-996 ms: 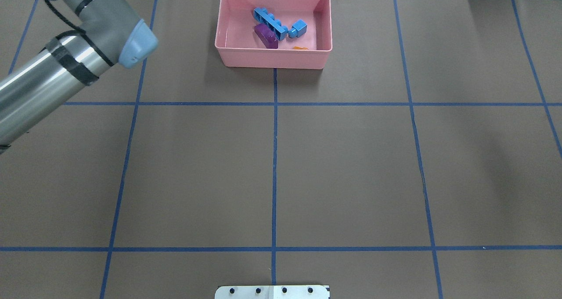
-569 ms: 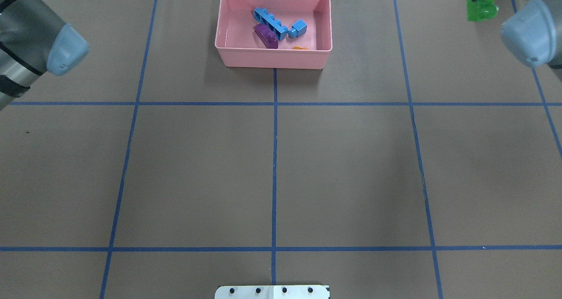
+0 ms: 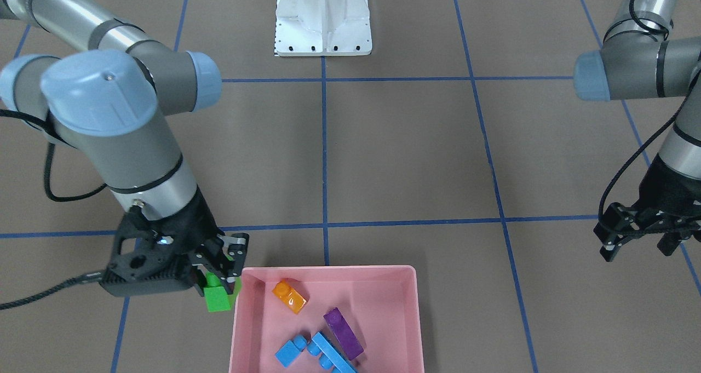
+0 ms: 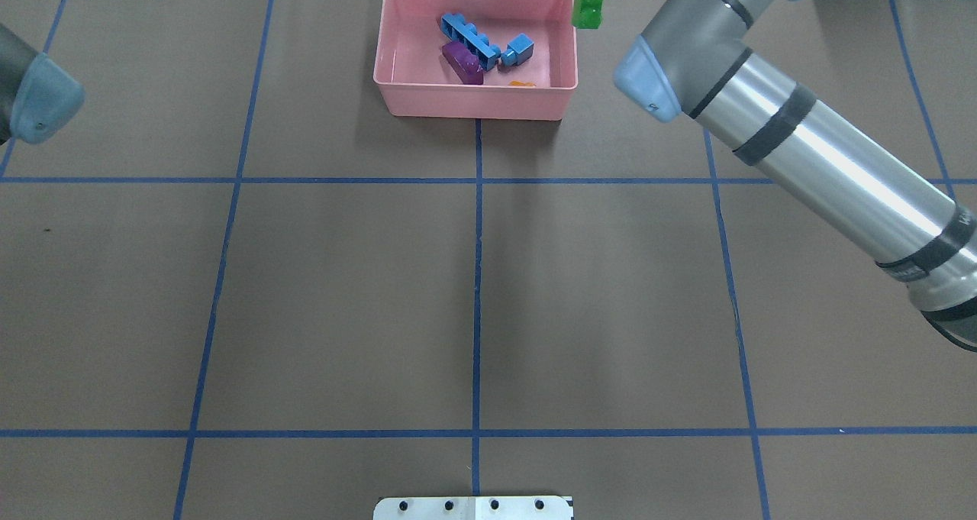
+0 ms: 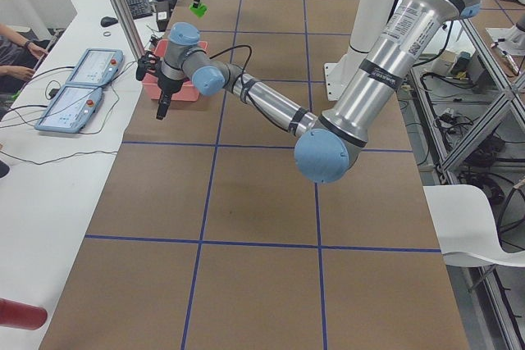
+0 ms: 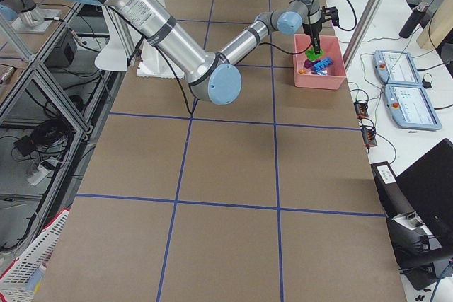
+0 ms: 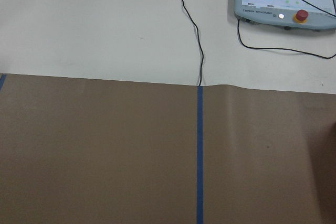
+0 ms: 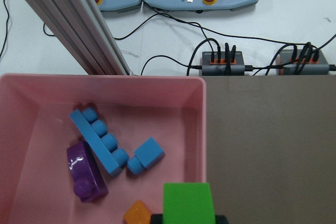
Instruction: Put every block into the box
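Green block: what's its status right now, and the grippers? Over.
Right gripper shut on green block, held at the box rim, not yet inside. Left gripper open, empty, well clear. Nothing seen blocking the drop.
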You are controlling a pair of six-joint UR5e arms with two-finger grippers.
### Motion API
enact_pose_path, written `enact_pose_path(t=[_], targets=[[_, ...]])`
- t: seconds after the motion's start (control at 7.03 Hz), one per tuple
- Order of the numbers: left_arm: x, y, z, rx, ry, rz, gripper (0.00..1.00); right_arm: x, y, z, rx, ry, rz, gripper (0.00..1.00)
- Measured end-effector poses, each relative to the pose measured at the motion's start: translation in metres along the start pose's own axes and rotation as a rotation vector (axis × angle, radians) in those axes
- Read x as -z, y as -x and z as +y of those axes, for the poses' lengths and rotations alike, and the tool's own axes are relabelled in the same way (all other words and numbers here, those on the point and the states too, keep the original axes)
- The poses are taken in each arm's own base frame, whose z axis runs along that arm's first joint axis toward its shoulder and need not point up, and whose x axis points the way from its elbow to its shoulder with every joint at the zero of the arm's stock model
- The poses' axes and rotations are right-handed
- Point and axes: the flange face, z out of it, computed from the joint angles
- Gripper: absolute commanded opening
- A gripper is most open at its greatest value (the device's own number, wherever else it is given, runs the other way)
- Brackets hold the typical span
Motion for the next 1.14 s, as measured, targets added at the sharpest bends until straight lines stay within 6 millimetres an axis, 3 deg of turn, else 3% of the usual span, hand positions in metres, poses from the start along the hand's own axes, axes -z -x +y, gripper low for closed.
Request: enact_pose_path(t=[0.14,0.28,0.43,0.85,1.14], targets=[[-0.005,0.025,0.008,-0.054,0.014,-0.022,1.0,-0.025,0.023,-0.006,-0.015,-0.014,-0.022,0.0],[-0.012,0.053,0.026,-0.123,0.039,-0.046,1.0,-0.04,0.038,-0.009,-0.017,-0.024,-0.036,0.1],[-0.022,0.084,0.051,-0.192,0.079,-0.07,1.0,-0.048,0.044,-0.009,-0.016,-0.032,-0.041,0.99],[-0.034,0.15,0.124,-0.297,0.215,-0.039,1.0,-0.056,0.039,-0.018,-0.01,-0.063,-0.045,1.0],[-0.024,0.179,0.149,-0.297,0.266,0.035,1.0,-0.027,0.01,-0.052,-0.005,-0.025,-0.065,1.0]])
